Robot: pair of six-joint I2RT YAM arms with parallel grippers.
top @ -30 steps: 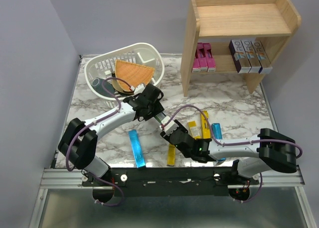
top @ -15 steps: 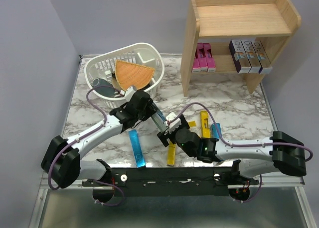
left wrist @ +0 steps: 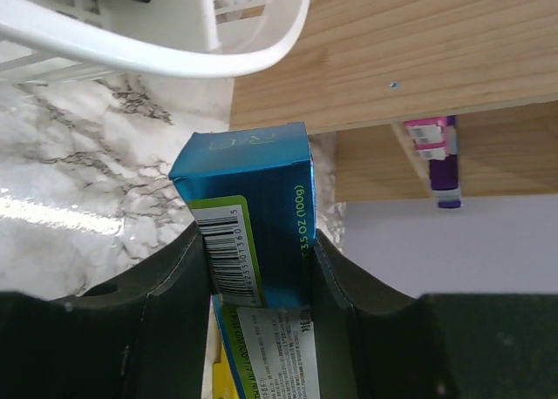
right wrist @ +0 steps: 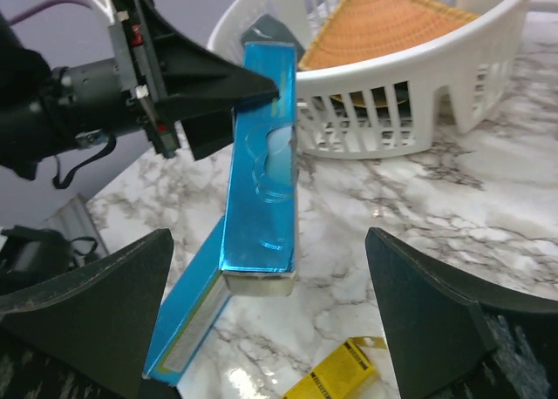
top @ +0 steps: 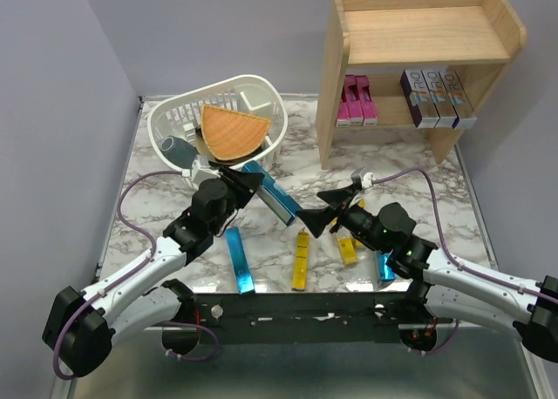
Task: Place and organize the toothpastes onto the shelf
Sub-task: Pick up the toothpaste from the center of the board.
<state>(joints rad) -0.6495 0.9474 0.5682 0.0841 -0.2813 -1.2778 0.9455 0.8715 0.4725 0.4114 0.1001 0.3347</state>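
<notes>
On the near side of the basket, the left hand gripped a blue carton by one end above the surface; the right hand stood wide open at its other end.

Black pincers on white arms, purple cables.

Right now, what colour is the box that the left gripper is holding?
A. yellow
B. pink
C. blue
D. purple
C: the left gripper is shut on one end of a blue box, while the right gripper is open and holds nothing.
</notes>
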